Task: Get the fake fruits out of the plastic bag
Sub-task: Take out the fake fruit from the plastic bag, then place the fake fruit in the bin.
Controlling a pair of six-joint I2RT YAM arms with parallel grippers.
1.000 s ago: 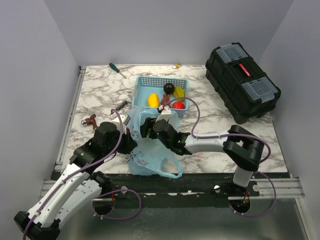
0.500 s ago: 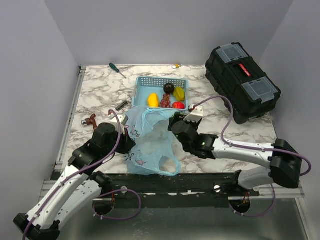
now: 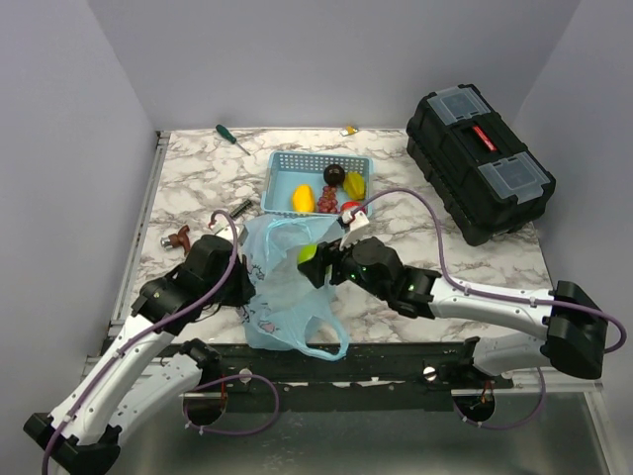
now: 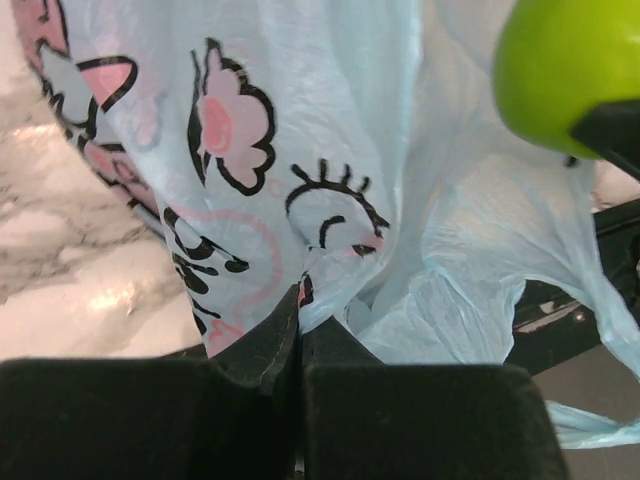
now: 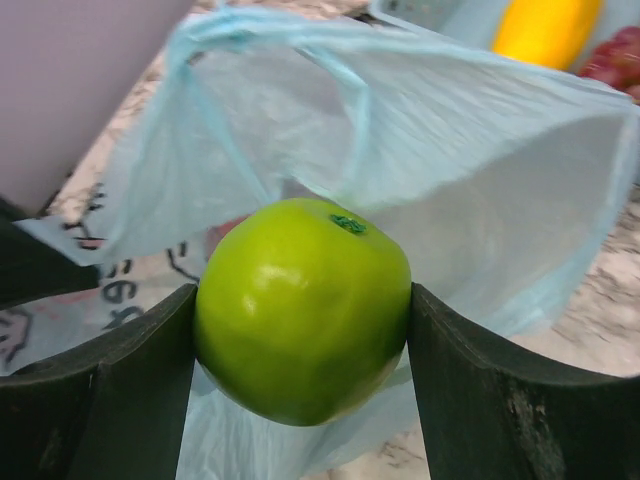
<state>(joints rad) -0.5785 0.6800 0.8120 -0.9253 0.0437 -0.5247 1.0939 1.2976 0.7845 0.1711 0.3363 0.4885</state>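
The light-blue plastic bag (image 3: 282, 287) with pink cartoon print stands near the table's front edge. My left gripper (image 3: 244, 287) is shut on the bag's left side and holds it up; the pinched film (image 4: 330, 290) shows in the left wrist view. My right gripper (image 3: 313, 262) is shut on a green apple (image 3: 308, 253) at the bag's mouth. The apple (image 5: 303, 308) sits between both fingers (image 5: 470, 390) above the bag's opening (image 5: 420, 190). It also shows at the top right of the left wrist view (image 4: 565, 70).
A light-blue mesh basket (image 3: 280, 183) behind the bag holds a yellow fruit (image 3: 303, 198), dark plum (image 3: 334, 175), grapes and a red fruit (image 3: 352, 209). A black toolbox (image 3: 480, 163) stands at the right. A screwdriver (image 3: 233, 139) and small tools (image 3: 180, 238) lie at the left.
My right gripper reached into the bag, drew back to the right, and now holds the green apple at the bag's mouth. The bag has shifted slightly left.
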